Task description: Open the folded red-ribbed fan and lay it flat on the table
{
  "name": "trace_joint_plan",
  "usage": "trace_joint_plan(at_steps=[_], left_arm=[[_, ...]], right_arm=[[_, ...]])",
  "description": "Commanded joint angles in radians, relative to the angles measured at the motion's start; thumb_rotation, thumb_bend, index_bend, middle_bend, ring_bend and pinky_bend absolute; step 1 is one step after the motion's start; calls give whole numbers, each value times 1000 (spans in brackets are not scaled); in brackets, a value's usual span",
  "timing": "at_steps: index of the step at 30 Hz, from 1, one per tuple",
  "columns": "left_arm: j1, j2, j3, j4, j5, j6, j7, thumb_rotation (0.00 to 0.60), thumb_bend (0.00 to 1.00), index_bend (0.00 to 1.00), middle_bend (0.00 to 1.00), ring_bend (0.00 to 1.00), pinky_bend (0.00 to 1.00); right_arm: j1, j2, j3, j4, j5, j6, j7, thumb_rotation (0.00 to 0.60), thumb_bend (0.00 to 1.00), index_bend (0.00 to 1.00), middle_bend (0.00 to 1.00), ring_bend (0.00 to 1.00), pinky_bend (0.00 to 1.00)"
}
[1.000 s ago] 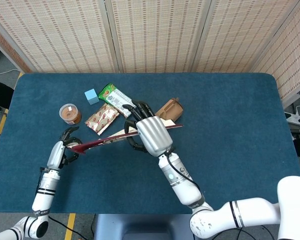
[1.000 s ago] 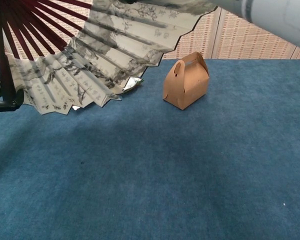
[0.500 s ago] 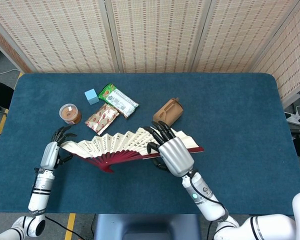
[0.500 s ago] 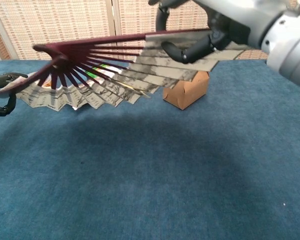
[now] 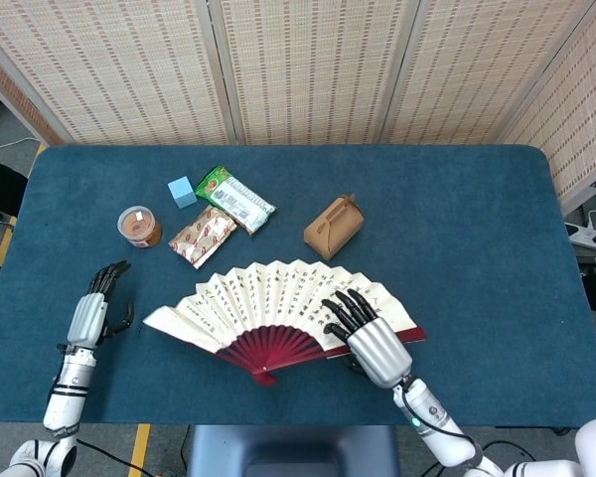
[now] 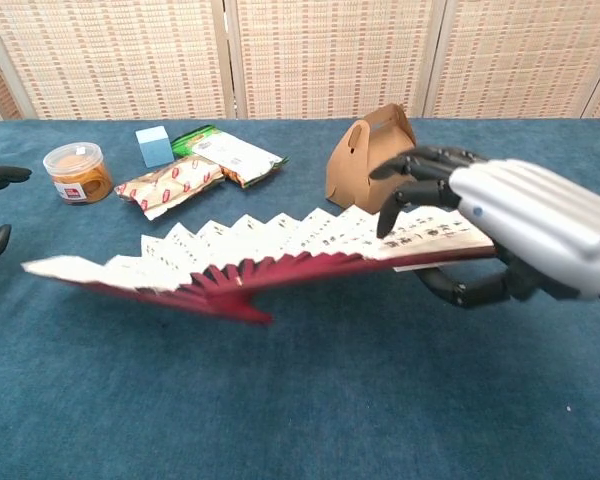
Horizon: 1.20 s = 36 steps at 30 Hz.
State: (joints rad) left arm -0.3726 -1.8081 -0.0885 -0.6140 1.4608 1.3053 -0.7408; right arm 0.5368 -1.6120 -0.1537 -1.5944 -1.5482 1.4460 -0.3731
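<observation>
Fan [image 5: 278, 308], red-ribbed, spread fully open just above the blue surface [image 5: 477, 219], the right hand [image 5: 372, 343] open around one end; left hand [image 5: 89, 316] held apart, fingers [image 5: 107, 278] spread, empty.

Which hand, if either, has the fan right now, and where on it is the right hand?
Neither hand; the right hand is open around the fan's right end, fingers over the paper and thumb beneath the outer red rib. The left hand is open, off the fan.
</observation>
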Motion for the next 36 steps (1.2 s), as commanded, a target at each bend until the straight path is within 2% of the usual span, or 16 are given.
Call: trace_joint_plan(at_steps=[1,6,13,17,19,21,23,24,27,30,34,36], left_arm=[[11,-3,23,39,13,-12,20,600,529,0,0,0,11],[27,23,44,39,22,-25,55,600,467,0,0,0,10],[48,75,51,-14,29,-9,33,600,463,0,0,0,10],[54,113,72,-80,59,16,31,600,457,0,0,0,10],[55,158,95,-149,83,21,21,600,454,0,0,0,11],[58,212,111,-233,104,34,16,600,455,0,0,0,15],[72,278,121,-340,125,80,45,600,452,0,0,0,17],[80,306,126,-385,138,105,68,600,451,0,0,0,16],[117,389,137,-499,179,210,193,600,448,0,0,0,10],[168,447,143,-524,210,313,400,600,435,0,0,0,8],[217,493,154,-570,208,358,512,600,426,0,0,0,9],[229,507,158,-591,220,379,542,600,421,0,0,0,8]], right_arm=[[-52,22,-32,13,-30,-6,-82,600,305,0,0,0,22],[-80,70,-44,-10,4,-57,-190,600,173,0,0,0,0],[-93,239,-44,-198,237,-182,-469,600,93,0,0,0,0],[-77,305,-21,-270,366,-229,-559,600,84,0,0,0,0],[-62,342,-15,-305,431,-261,-587,600,76,0,0,0,0],[-55,375,-2,-338,462,-287,-545,600,64,0,0,0,0],[-75,414,13,-354,423,-270,-436,600,60,0,0,0,0],[-94,428,15,-348,376,-239,-384,600,60,0,0,0,0],[-200,448,10,-277,182,-47,-200,600,60,0,0,0,0],[-321,464,0,-176,81,149,-48,600,62,0,0,0,0],[-427,492,-28,-59,57,246,113,600,62,0,0,0,0],[-448,516,-36,-35,48,245,175,600,63,0,0,0,0]])
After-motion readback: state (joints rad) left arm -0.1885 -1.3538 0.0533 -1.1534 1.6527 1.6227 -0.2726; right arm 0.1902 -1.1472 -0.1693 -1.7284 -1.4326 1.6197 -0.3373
